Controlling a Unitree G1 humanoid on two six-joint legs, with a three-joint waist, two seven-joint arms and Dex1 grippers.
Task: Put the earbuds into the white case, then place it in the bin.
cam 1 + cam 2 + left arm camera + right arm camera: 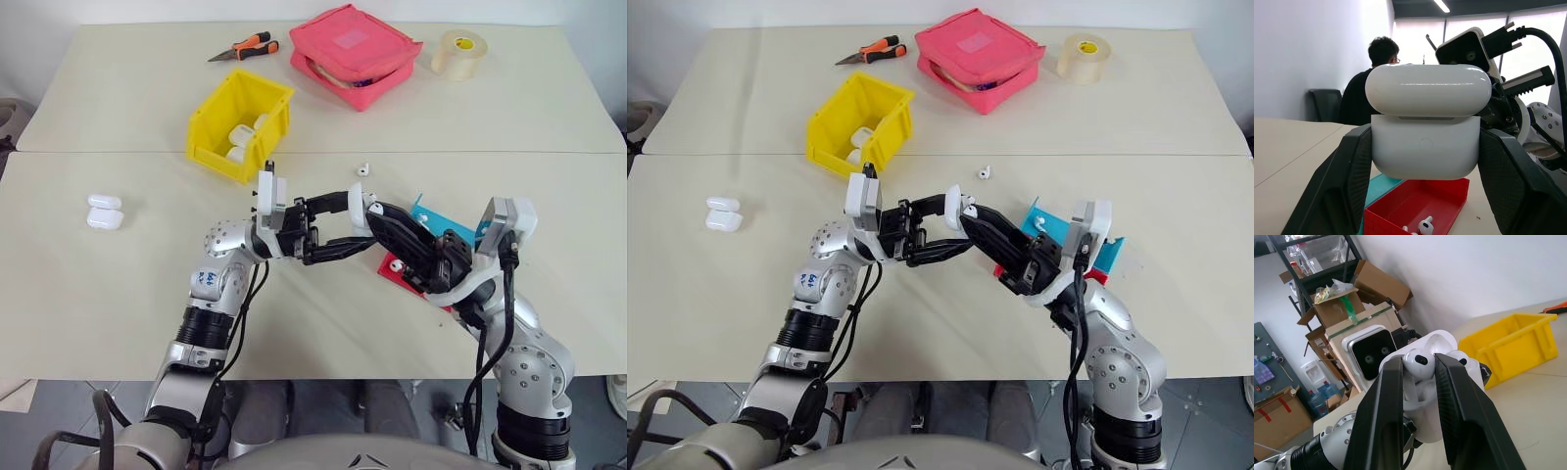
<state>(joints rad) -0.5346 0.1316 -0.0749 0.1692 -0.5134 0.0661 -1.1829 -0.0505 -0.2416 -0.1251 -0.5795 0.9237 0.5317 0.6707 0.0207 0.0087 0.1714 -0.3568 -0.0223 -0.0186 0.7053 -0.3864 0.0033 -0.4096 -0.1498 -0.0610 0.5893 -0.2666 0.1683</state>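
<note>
Holding the white case (359,203) above the tabletop (118,304), the left gripper (345,231) has its fingers clamped on the case's lower half, lid open. The right gripper (377,211) meets it from the other side, its fingers pinched on an earbud (1417,363) at the case's mouth. Farther back stands the yellow bin (240,122), with white cases already inside. Two more cases (104,211) lie side by side to the left, and a loose earbud (361,168) rests between the bin and the grippers. Under the right arm sit a red tray (394,274) and a blue tray (431,215), with another earbud (395,263) in the red one. Along the far edge are pliers (246,47), a pink pouch (355,54) and a tape roll (458,53).

The left wrist view has the case between both black fingers (1347,186), lid raised, the red tray below it (a person sits in the background).

The right wrist view has the two fingers (1383,416) squeezing the earbud just over the open case, the bin beyond.
</note>
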